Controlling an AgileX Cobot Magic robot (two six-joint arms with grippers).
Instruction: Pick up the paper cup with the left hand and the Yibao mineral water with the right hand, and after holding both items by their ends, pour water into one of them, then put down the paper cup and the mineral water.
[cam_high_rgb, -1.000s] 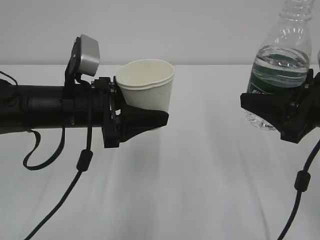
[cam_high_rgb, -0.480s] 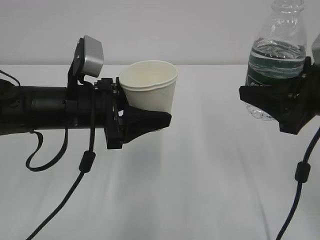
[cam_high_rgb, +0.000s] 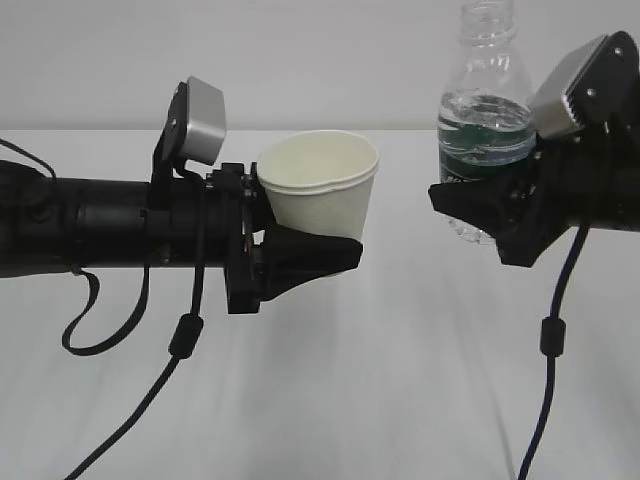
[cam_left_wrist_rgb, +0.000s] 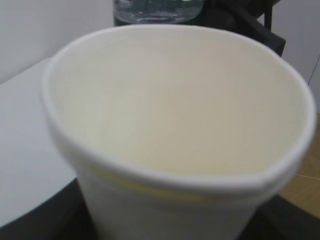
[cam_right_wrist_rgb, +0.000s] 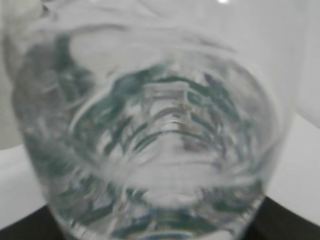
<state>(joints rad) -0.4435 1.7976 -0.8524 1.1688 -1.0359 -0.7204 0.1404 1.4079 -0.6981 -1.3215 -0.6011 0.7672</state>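
So my left hand (cam_high_rgb: 300, 255) is stretched out level from the left, fingers clamped on the lower part of the paper cup (cam_high_rgb: 322, 190), which sits upright above the white table (cam_high_rgb: 400, 380). My right hand (cam_high_rgb: 480, 215) comes in from the right, gripping the Yibao mineral water (cam_high_rgb: 483, 130) upright, near the cup, not touching.

The left hand (cam_high_rgb: 300, 255) reaches in from the left above the table (cam_high_rgb: 400, 380), with the paper cup (cam_high_rgb: 322, 190) upright between its fingers. To the right, apart from the cup, the right hand (cam_high_rgb: 480, 215) grips the Yibao mineral water (cam_high_rgb: 483, 120) low on its body, neck uppermost and higher than the cup's rim.
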